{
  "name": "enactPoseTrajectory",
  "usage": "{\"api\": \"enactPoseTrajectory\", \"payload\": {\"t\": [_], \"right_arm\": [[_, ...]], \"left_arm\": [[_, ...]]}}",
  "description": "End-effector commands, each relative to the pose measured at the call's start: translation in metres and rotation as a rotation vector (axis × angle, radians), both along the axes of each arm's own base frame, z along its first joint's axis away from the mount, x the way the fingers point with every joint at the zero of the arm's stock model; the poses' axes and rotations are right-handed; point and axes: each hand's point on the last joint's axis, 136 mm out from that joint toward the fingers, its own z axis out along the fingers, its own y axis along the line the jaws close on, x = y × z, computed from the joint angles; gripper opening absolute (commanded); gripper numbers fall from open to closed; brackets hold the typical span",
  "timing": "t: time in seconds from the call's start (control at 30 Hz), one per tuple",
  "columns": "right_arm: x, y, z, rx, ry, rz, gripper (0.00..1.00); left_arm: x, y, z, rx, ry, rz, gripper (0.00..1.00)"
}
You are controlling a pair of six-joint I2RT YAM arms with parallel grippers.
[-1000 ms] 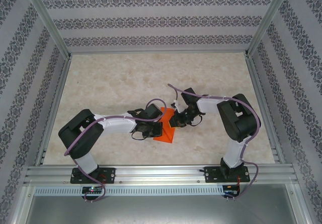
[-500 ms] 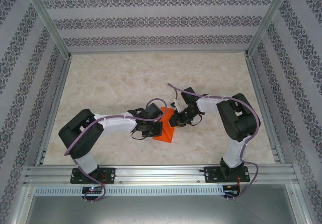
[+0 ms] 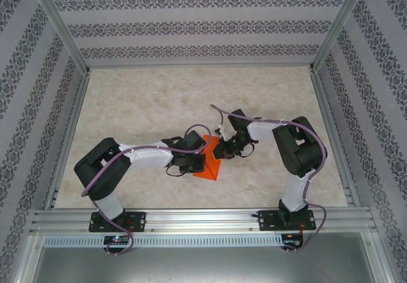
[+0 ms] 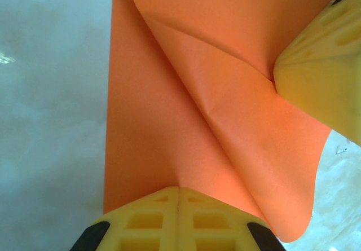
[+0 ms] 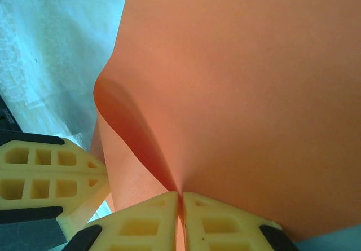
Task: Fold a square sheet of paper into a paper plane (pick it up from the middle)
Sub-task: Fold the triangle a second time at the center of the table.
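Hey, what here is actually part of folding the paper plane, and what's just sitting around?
Part of the job:
- orange paper sheet, partly folded
- left gripper, shut on the sheet's edge
- right gripper, slightly open at the sheet too

Just there:
- marbled table
- patterned walls
- aluminium rail at the near edge

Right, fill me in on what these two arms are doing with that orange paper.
Both arms are mid-fold on the orange paper sheet, which lies on the table between them. The left gripper is shut on one edge, and the right gripper is slightly open at a flap curling up off the sheet. A diagonal crease shows, but it is no plane yet.
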Motion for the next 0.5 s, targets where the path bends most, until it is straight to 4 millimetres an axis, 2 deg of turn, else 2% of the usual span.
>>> {"api": "enactPoseTrajectory", "payload": {"t": [0.0,0.1,0.2,0.47], "right_arm": [[-0.001,-0.005,-0.015,-0.045,-0.003,0.013,0.12],[-0.001,-0.005,-0.016,-0.045,-0.002,0.014,0.12],[0.001,-0.006,-0.016,-0.052,-0.004,0.008,0.12],[-0.001,-0.007,-0.021,-0.063,0.009,0.006,0.1]], "left_arm": [[-0.013,0.026,-0.022,0.14,0.031,-0.013,0.04],[-0.013,0.025,-0.021,0.138,0.031,-0.014,0.04],[-0.009,0.02,-0.01,0.104,0.01,-0.015,0.06],[0.01,0.002,0.05,-0.045,-0.105,0.026,0.11]]}}
